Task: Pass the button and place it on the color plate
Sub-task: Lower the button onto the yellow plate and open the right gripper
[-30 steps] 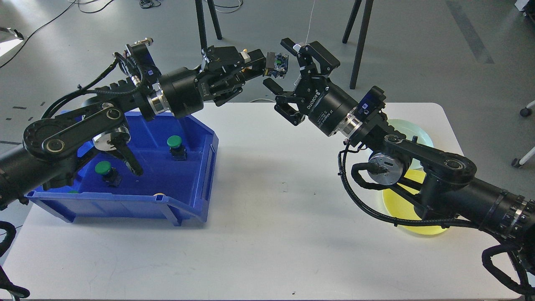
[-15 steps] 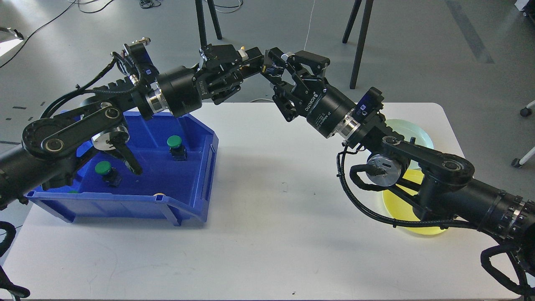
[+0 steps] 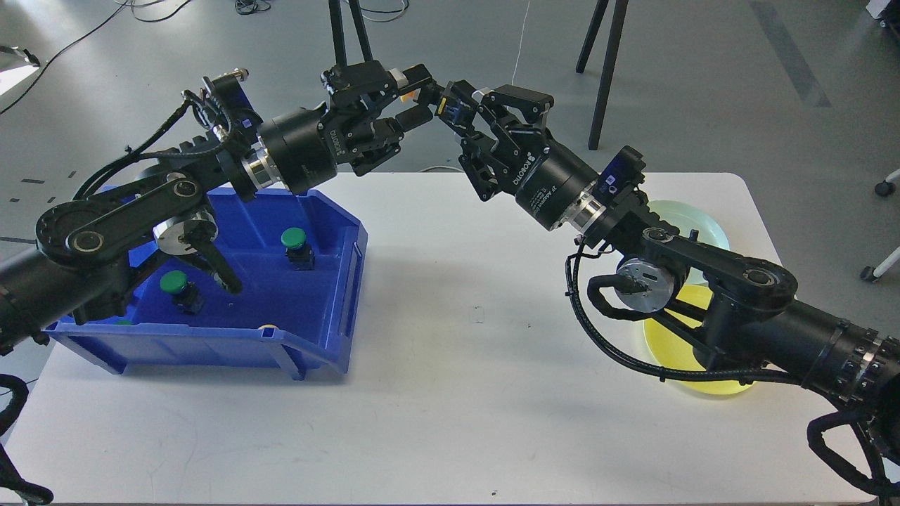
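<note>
A small dark button with blue parts (image 3: pixel 450 109) hangs in the air above the table's far edge, and my right gripper (image 3: pixel 455 116) is shut on it. My left gripper (image 3: pixel 420 95) is just to its left, its fingers spread apart and off the button. A blue bin (image 3: pixel 337 309) at the left holds green-capped buttons, one in the middle (image 3: pixel 293 238) and one further left (image 3: pixel 173 282). A yellow plate (image 3: pixel 668 351) and a pale green plate (image 3: pixel 703 218) lie at the right, both partly hidden by my right arm.
My two arms meet above the far edge of the white table (image 3: pixel 457 393). Tripod legs (image 3: pixel 605 70) stand on the floor behind the table. The bin's lip (image 3: pixel 355 267) juts toward the table's middle.
My right gripper moved in and shut on the button that my left gripper was holding. My left gripper has opened and drawn back slightly to the left.
</note>
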{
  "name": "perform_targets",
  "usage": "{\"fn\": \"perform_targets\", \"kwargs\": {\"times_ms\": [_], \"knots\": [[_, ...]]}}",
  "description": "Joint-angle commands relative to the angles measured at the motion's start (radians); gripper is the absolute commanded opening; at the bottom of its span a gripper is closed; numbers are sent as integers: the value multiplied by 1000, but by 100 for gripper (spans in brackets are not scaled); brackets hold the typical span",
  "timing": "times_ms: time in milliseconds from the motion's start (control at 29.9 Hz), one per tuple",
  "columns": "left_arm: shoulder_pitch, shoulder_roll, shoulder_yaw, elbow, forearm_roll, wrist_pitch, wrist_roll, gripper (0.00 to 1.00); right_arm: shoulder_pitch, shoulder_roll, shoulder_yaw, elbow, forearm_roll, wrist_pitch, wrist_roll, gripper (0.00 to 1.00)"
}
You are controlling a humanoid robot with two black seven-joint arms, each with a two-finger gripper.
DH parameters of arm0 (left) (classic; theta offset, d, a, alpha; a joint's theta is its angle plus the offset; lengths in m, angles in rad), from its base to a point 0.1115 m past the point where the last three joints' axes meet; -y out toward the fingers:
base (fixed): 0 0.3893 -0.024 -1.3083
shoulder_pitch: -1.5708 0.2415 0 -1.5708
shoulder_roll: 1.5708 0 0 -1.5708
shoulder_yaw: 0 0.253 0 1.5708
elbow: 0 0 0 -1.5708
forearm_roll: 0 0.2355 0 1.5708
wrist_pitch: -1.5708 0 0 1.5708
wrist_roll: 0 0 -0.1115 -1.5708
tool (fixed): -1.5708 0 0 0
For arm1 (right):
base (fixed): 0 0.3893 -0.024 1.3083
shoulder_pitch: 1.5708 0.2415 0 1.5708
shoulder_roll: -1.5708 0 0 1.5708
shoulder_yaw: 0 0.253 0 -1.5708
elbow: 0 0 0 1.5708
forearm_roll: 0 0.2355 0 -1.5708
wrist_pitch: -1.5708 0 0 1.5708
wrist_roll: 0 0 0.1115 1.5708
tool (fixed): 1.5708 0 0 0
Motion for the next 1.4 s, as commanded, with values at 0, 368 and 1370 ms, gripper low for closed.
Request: {"fn": "perform_targets", "kwargs": {"times_ms": [0,368,1370], "knots": [[1,0,-1,4,-5,0,0,97,-1,-6,9,-1,1,0,0,1],[3,-17,-4,7,-6,0,0,98,-142,-264,95,41,15,-26,0,1],[3,-20,-4,15,-23,0,0,99,-667,-534,-50,117,-343,-705,0,1]]}}
